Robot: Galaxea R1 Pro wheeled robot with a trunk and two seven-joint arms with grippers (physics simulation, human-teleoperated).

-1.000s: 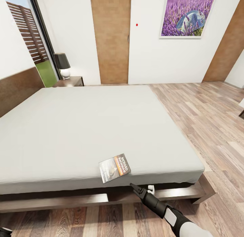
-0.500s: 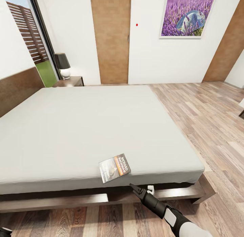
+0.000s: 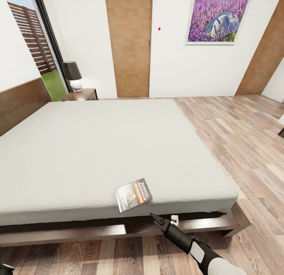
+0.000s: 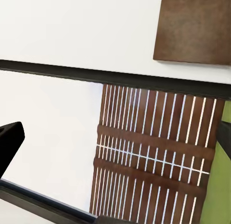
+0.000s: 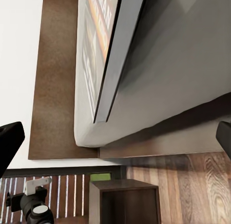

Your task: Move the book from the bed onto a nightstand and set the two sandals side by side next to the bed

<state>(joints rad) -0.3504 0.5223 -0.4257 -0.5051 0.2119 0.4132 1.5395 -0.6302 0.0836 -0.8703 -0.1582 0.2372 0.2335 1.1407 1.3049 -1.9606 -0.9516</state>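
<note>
The book (image 3: 133,195) lies flat near the front edge of the bed (image 3: 98,149), its orange band facing up. My right gripper (image 3: 154,219) hovers just below and in front of the mattress edge, a little to the book's right, touching nothing. In the right wrist view the book's edge (image 5: 103,41) rests on the grey mattress (image 5: 173,65), and the black fingertips (image 5: 9,142) stand wide apart: open and empty. The left gripper (image 4: 117,141) is open too, facing the window. The nightstand (image 3: 82,94) stands at the bed's far corner. The sandals are out of view.
A black-shaded lamp (image 3: 73,75) stands on the nightstand. The dark headboard (image 3: 19,103) runs along the left. The wood floor (image 3: 244,141) stretches right of the bed toward tan doors (image 3: 129,42). The small white piece by the mattress edge is part of my right wrist.
My right arm has crept slightly left toward the bed's front edge. The book and the rest of the room stay as they were.
</note>
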